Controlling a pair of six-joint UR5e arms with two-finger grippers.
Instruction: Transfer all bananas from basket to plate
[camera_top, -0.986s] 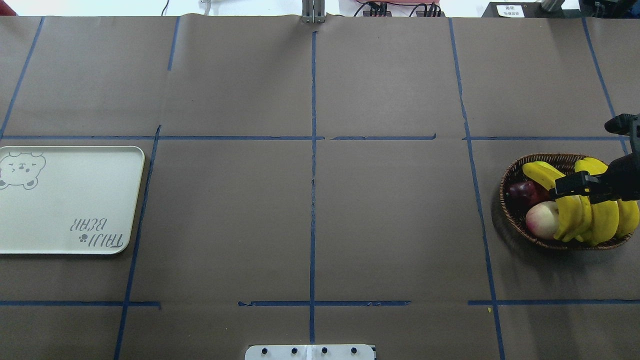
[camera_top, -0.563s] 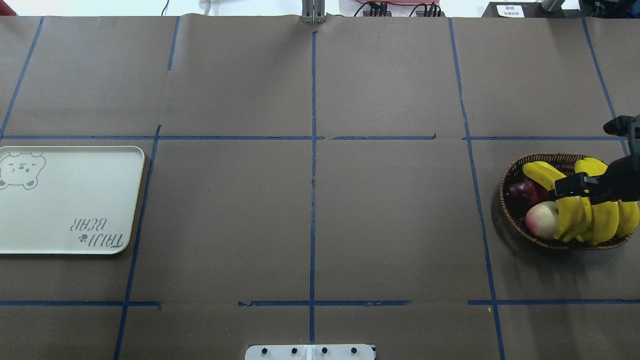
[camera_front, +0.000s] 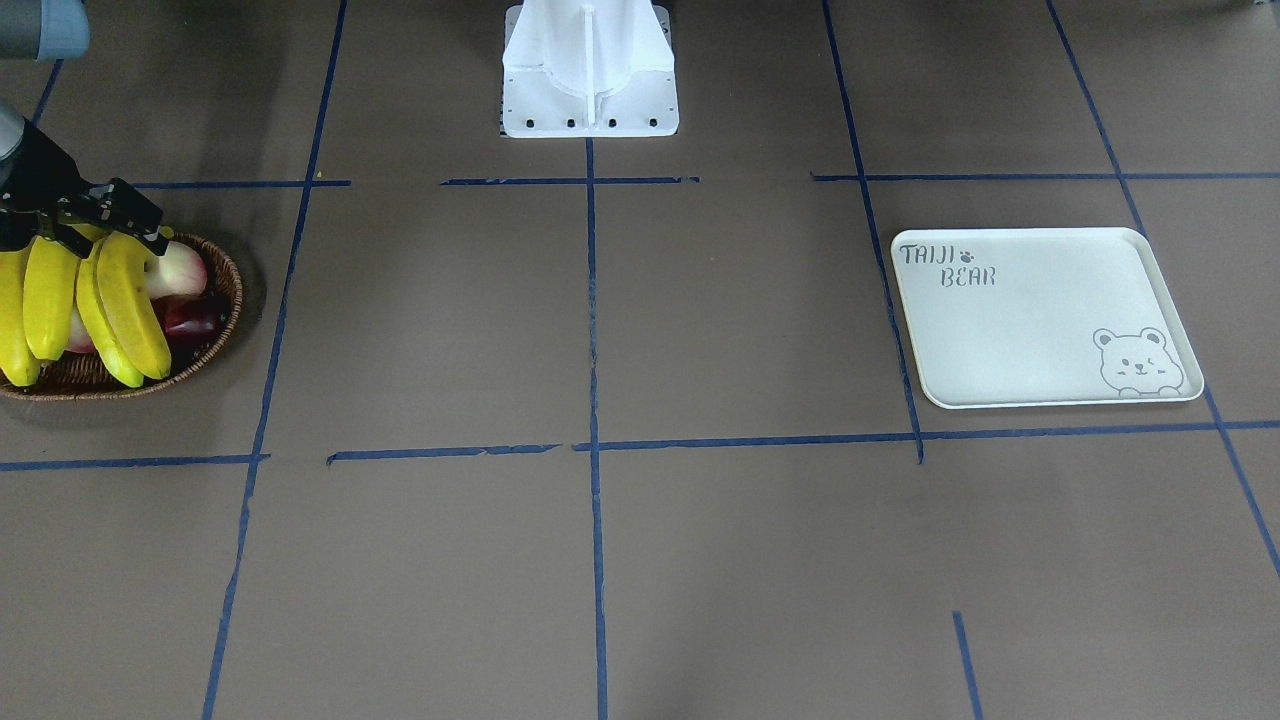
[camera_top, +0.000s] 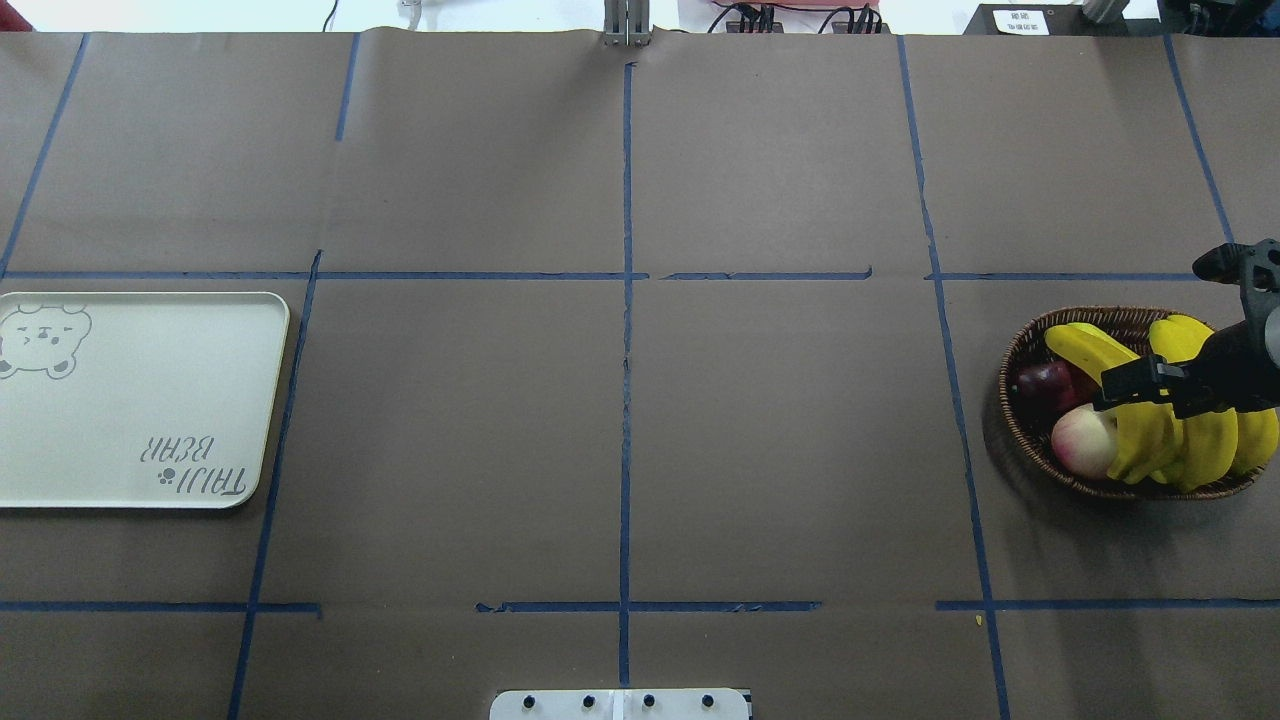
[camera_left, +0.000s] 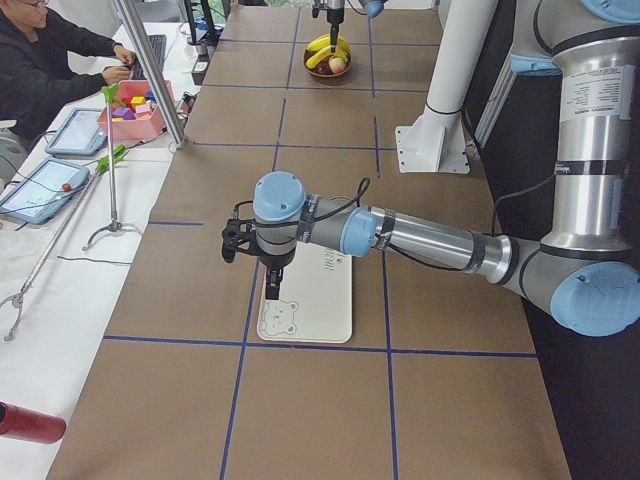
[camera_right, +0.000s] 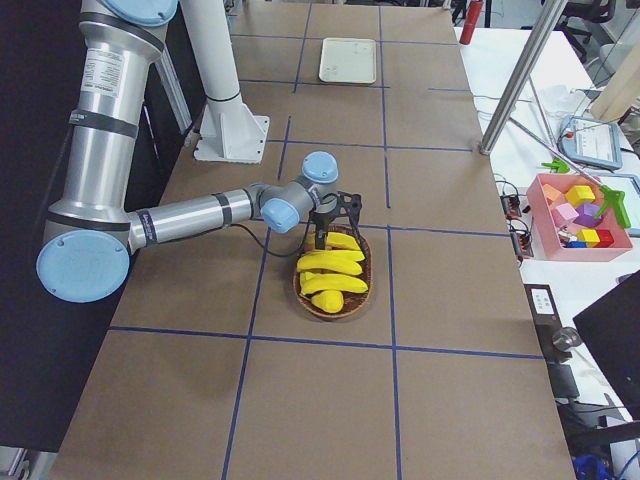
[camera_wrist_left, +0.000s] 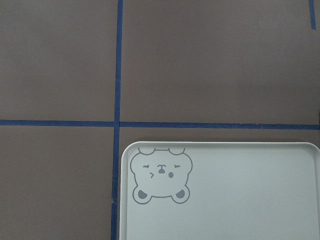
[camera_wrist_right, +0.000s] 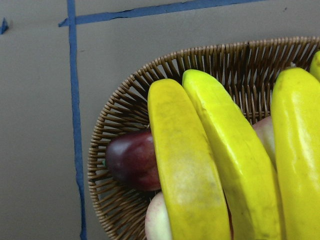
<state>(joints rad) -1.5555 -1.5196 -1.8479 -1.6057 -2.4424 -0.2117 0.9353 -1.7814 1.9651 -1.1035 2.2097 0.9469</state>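
Several yellow bananas (camera_top: 1190, 440) lie in the brown wicker basket (camera_top: 1020, 350) at the table's right edge. They also show in the front view (camera_front: 120, 300) and fill the right wrist view (camera_wrist_right: 200, 165). My right gripper (camera_top: 1145, 385) is low over the bunch's near end, and its fingers look spread across the bananas. The white bear plate (camera_top: 130, 400) lies at the far left with nothing on it. My left gripper (camera_left: 272, 290) hangs above the plate's bear end. It shows only in the exterior left view, and it is open.
A dark red apple (camera_top: 1042, 385) and a pink-white peach (camera_top: 1082, 440) share the basket beside the bananas. The robot base (camera_front: 590, 70) stands at the middle of the table's near edge. Brown paper with blue tape lines covers the table between basket and plate.
My right gripper has shifted slightly left and toward the robot over the bananas. The bananas, basket and plate have barely moved.
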